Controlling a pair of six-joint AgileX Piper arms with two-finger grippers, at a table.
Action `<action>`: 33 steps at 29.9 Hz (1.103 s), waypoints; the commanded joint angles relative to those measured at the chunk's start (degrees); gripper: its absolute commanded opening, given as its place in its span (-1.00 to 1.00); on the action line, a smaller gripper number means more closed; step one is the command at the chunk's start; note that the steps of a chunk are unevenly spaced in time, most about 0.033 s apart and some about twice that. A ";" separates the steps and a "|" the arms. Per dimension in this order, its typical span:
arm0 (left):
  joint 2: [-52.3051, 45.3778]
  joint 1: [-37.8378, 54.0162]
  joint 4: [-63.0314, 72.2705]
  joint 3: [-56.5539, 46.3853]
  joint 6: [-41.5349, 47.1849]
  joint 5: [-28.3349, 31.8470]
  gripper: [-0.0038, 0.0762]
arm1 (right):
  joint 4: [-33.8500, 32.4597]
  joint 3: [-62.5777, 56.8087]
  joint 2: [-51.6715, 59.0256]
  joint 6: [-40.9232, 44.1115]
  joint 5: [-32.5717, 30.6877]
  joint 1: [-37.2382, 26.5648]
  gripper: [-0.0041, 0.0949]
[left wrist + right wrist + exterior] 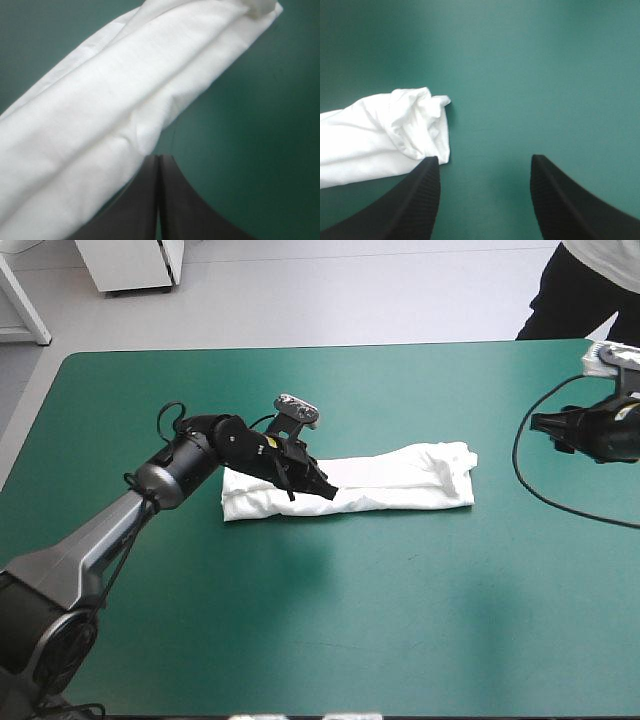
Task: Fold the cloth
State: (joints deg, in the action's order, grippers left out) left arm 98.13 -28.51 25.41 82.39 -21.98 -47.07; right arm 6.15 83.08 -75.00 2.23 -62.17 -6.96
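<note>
Left gripper (158, 159): black fingers pressed together in one pointed arch, no cloth seen between them; the tip shows right at the long edge of the T-shirt (115, 100) — cannot tell if it touches; the white band runs off ahead of the tip and to one side of it, folded lengthwise, a seam line along its farther layer, its far end a bunched corner; bare teal-green cover (260, 150) on the tip's other side. High view: this gripper is over the band's left half; the T-shirt is a long narrow folded strip across the middle of the table (330, 640), running left to right, rumpled at its right end.

Right gripper (485, 160): jaws wide apart, only cover between them; the T-shirt's crumpled end is just ahead of one fingertip and to its outer side; the band stretches away from there — beyond it, bare cover. High view: this gripper hangs near the table's right edge, well apart from the strip's right end, pointing toward it.
</note>
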 commanded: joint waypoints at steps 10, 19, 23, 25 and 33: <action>15.11 -1.61 -1.37 15.46 0.52 1.81 -0.93 | 17.24 1.34 -13.94 -15.67 3.56 -0.56 0.14; 23.59 -1.61 -1.38 20.58 1.56 -2.05 -0.93 | 24.13 1.34 -21.12 -25.34 0.16 -0.56 0.19; 23.99 -1.61 -1.22 20.80 1.68 -2.32 -0.93 | 25.65 1.34 -24.31 -25.48 -0.90 -0.56 0.36; 23.87 -1.61 -1.22 21.06 1.68 -2.44 -0.93 | 27.28 1.34 -26.13 -25.83 -1.14 -0.56 0.43; 23.87 -1.61 -1.47 21.40 1.46 -3.61 -0.93 | 32.98 1.34 -31.76 -29.91 -0.98 -0.46 0.45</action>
State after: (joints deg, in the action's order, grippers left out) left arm 124.01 -29.69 22.99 102.88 -20.83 -50.81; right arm 35.79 82.99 -107.94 -26.06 -63.17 -7.09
